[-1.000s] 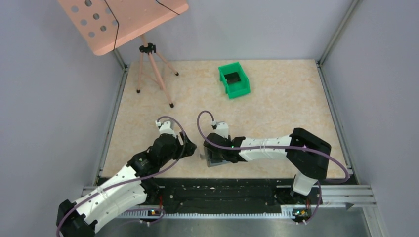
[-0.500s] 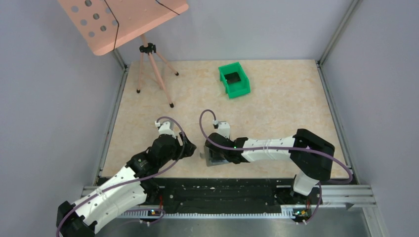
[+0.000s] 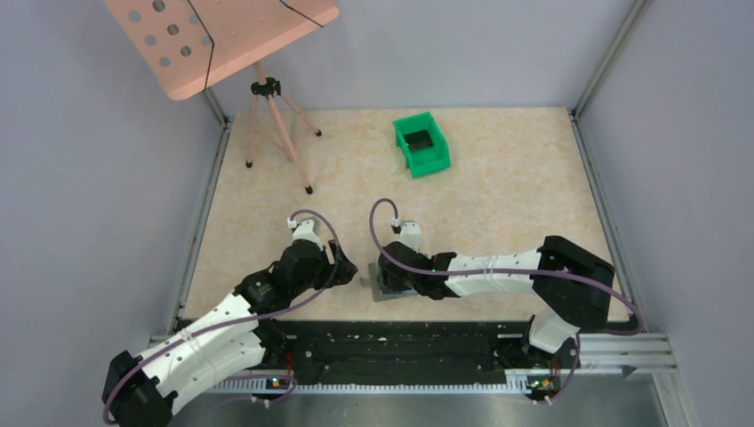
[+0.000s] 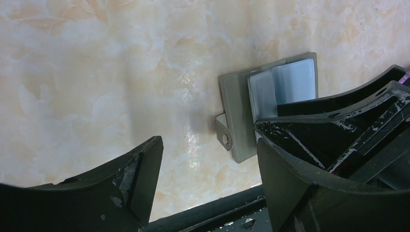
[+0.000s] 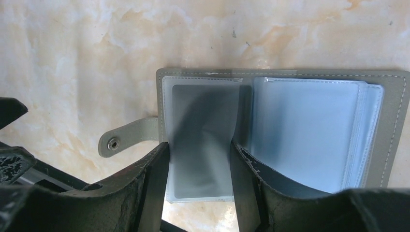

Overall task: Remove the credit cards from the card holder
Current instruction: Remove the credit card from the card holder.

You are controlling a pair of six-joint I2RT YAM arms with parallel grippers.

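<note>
Left gripper: jaws wide apart, nothing held. It sits low over the table, just left of the card holder, probably so I can reach the cards from the snap tab side. The card holder lies open and flat near the table's near edge, under my right gripper, light blue panel up. Right gripper: jaws partly open, clamped on nothing. Its fingers straddle the clear left pocket, and I judge this pins the cover open; contact with the pocket cannot be confirmed. Versus 1.0 s ago: the left gripper has moved right and is closer to the holder, the right arm's elbow has swung right, and the holder has not shifted.
</note>
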